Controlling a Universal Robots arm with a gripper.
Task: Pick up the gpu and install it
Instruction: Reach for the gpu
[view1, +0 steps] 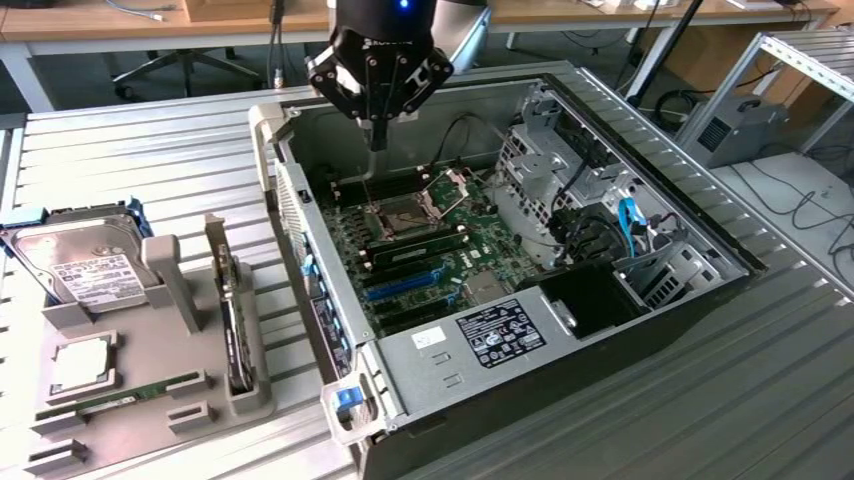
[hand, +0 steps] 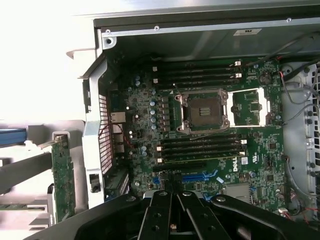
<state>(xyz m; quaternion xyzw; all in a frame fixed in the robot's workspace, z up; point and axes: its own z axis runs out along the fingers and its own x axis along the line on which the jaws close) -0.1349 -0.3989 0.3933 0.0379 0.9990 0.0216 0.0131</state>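
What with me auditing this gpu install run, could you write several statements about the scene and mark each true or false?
1. The gripper is shut and holds nothing. True.
2. The gpu is seated in the motherboard. False: it stands on edge in the grey tray beside the case.
3. The computer case lies with its side open, the motherboard exposed. True.
4. The hard drive lies inside the case. False: it rests on the tray, at the exterior view's left.
5. The gripper hangs over the tray. False: it hangs over the open case, above the motherboard.
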